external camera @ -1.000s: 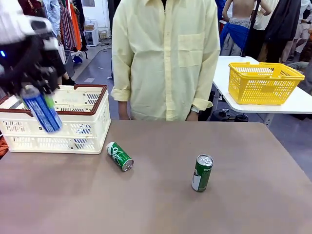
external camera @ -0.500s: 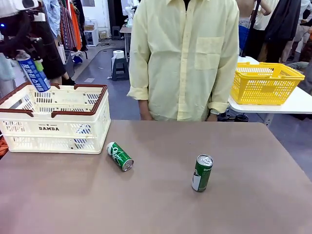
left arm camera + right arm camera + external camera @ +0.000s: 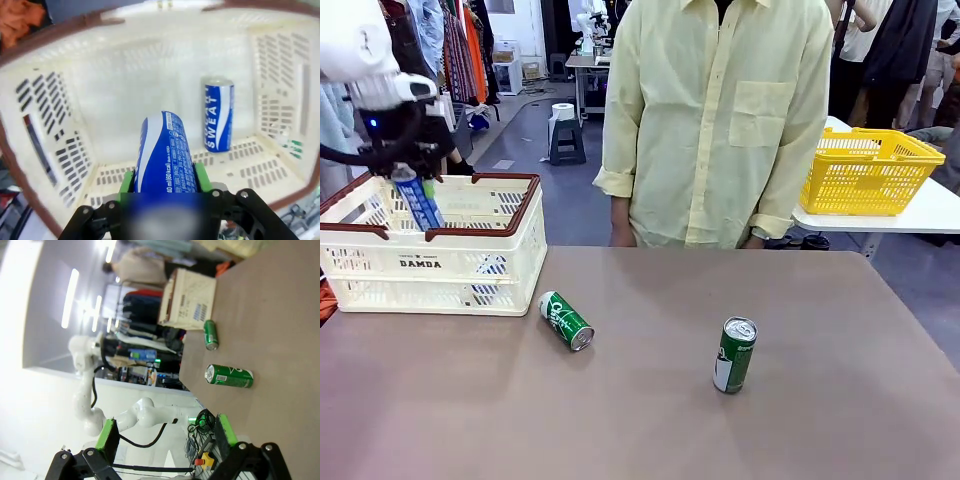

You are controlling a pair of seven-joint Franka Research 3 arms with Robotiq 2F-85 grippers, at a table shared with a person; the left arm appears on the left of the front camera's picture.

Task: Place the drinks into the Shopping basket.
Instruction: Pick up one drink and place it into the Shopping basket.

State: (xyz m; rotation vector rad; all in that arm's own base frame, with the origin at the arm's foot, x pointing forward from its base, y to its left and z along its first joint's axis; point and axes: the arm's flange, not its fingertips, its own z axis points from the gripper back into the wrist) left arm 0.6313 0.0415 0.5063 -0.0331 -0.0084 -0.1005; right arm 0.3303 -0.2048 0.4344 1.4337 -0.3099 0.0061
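The left tool (image 3: 408, 172) is clenched on a blue can (image 3: 420, 203), gripping its upper end so the body hangs down and slightly tilted from between the fingers. In the left wrist view the green pads (image 3: 127, 182) press the can (image 3: 162, 150) from both sides of the left tool (image 3: 165, 180), and the can points down into the open shopping basket (image 3: 55, 130).

From the front, the can hangs over the left part of the shopping basket (image 3: 470, 262), its lower end about level with the brown rim. The can is slim and blue with a white band and small white print.

A second blue can (image 3: 218, 115), with white "SWEAT" lettering and a silver top, rests inside the basket near a slotted wall.

On the bench (image 3: 650, 430), a green can (image 3: 566, 321) lies on its side just beside the basket's right corner. Another green can (image 3: 735, 354) stands upright, well apart to the right. Both have white lettering and silver tops.

The right tool (image 3: 165, 432) is released, with nothing between its fingers, well apart from the two green cans.
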